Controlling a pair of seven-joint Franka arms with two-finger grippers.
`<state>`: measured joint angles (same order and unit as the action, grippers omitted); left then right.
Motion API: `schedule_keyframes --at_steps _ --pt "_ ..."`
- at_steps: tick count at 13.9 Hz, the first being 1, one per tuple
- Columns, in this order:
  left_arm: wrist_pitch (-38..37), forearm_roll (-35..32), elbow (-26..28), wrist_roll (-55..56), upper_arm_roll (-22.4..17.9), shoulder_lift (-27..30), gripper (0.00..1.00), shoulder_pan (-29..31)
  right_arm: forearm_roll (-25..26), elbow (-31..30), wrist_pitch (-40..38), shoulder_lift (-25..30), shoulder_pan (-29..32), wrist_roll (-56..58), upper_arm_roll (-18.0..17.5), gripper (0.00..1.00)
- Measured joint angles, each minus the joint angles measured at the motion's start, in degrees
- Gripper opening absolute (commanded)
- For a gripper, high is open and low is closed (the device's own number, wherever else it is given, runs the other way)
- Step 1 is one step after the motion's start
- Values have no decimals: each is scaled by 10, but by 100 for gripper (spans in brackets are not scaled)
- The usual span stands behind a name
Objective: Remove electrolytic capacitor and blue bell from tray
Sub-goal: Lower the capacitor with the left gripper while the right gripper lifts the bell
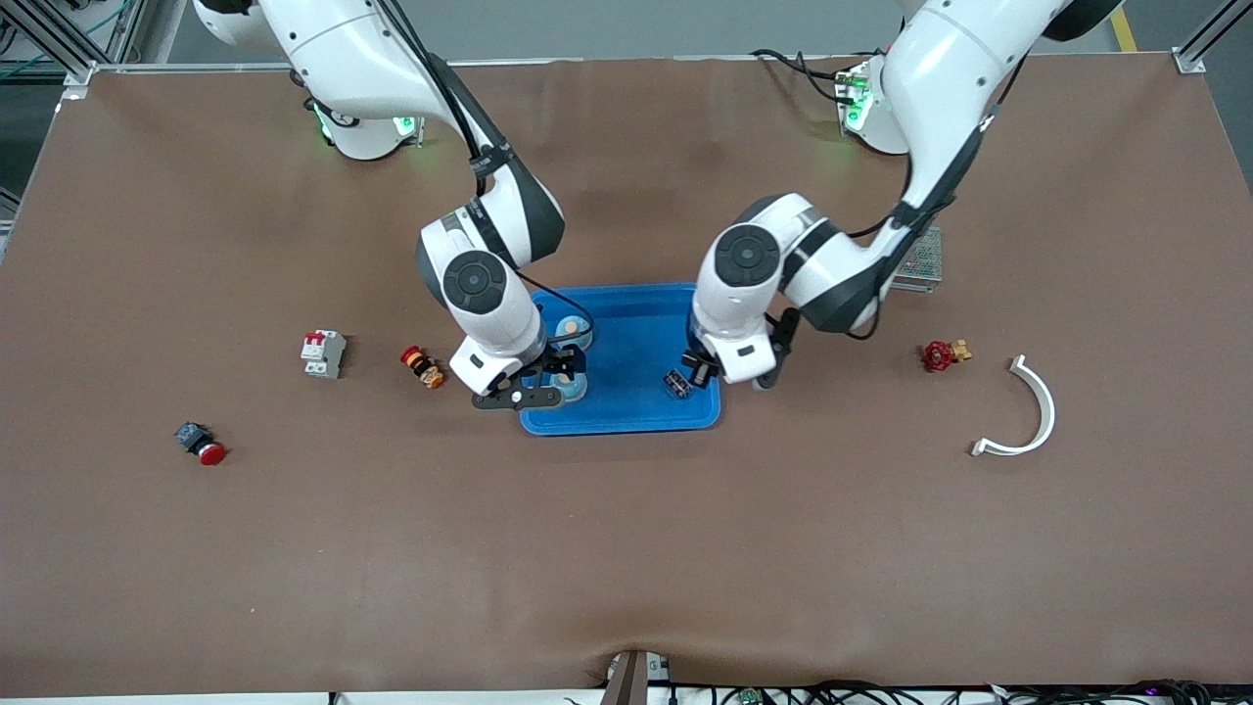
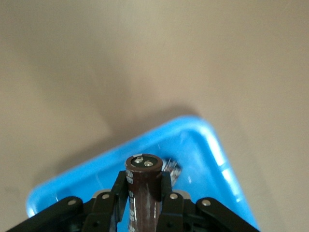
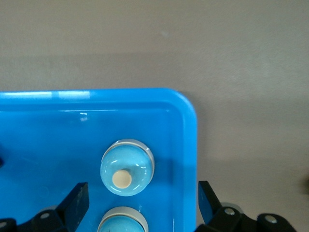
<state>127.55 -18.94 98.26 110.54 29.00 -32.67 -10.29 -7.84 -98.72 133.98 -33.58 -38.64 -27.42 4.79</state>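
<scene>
Blue tray (image 1: 636, 411); light-blue bells (image 3: 127, 167), cream buttons; glossy dark-brown capacitor (image 2: 143, 191); brown table (image 1: 626, 548); white curved bracket (image 1: 1033, 411).

Robotics lab or industrial test bench: brown mat-covered table (image 1: 626, 548) framed by aluminium extrusion posts (image 1: 54, 39), two arm bases with green status lights (image 1: 403, 125), cables (image 1: 881, 693) along the edge, scattered electrical parts like a circuit breaker (image 1: 322, 352).

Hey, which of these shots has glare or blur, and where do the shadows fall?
Left wrist view: the capacitor in the left hand is sharp, the blue tray rim is soft with bright glare streaks, and a dark shadow falls on the table beside it. Right wrist view: crisp, a glare strip on the tray rim, highlights on the bell. Front view: even light, soft arm shadows.
</scene>
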Motion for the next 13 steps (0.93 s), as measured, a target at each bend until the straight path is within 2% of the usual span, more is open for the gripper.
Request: schedule_keyframes --at_steps 7,13 --pt "-115 0 11 -204 0 63 0 101 0 1 26 -27 -7 0 0 100" --pt "-124 0 100 -360 0 102 0 219 0 4 47 -48 -17 0 0 100"
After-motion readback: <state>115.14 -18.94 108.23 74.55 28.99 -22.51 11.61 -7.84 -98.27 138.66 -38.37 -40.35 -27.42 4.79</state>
